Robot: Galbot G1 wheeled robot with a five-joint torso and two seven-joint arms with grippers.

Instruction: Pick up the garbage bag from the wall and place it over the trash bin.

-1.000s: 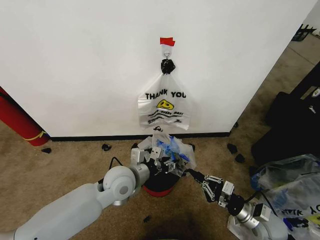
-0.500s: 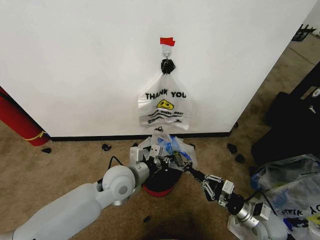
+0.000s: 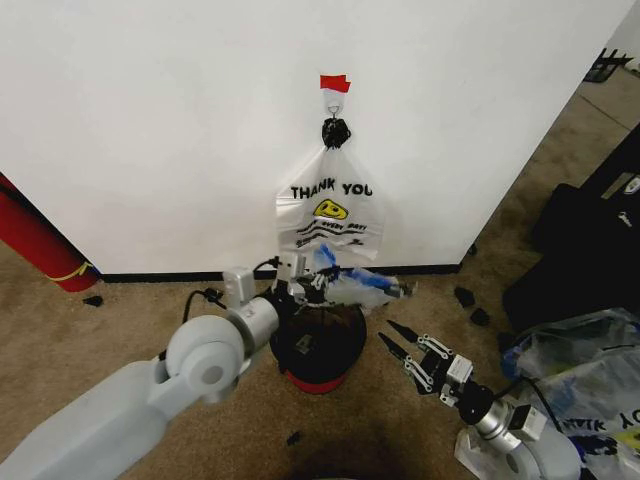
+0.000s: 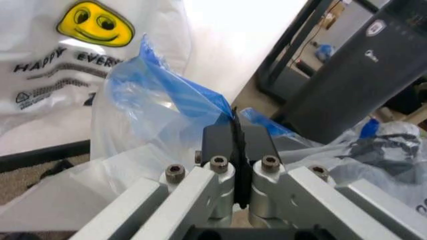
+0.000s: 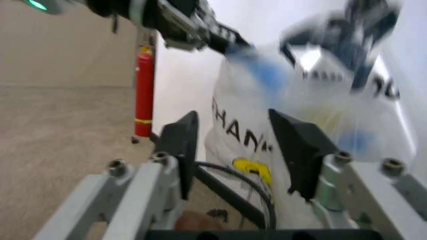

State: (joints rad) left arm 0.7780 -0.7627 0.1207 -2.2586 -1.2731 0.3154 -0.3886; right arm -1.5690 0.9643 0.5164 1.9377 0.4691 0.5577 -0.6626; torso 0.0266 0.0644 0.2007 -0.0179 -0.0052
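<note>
Crinkly garbage bag, pinched by left end effector, hangs above trash bin rim; right end effector spread.

Bright, even room light; right wrist view motion-blurred

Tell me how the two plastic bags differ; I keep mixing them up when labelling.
The garbage bag is clear with blue patches; the THANK YOU bag is whitish with black lettering and a yellow smiley. The garbage bag is pinched in the shut left gripper and stretched sideways above the trash bin; the THANK YOU bag hangs flat from a hook on the wall. Both are thin, crinkly plastic.
</note>
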